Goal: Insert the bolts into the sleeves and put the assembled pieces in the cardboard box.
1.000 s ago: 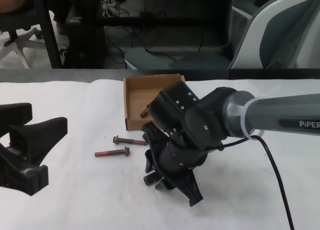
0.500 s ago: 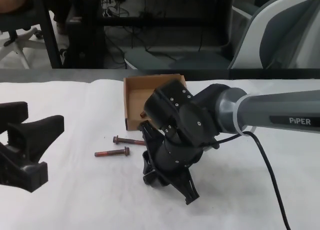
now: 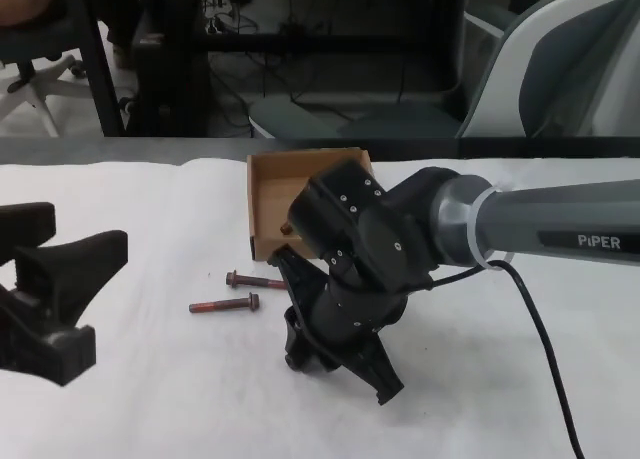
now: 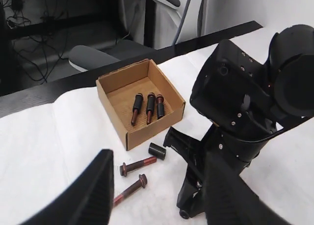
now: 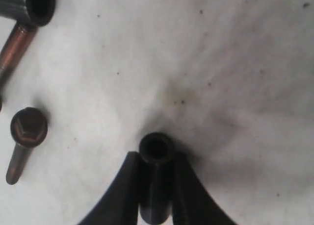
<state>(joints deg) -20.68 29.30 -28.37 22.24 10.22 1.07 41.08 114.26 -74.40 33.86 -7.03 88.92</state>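
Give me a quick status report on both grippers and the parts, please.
Right gripper shut on sleeve. Left gripper open, empty. Two bolts loose, three assemblies in cardboard box.

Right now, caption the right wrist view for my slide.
Right tool shut on a black sleeve, two loose bolts beside it.
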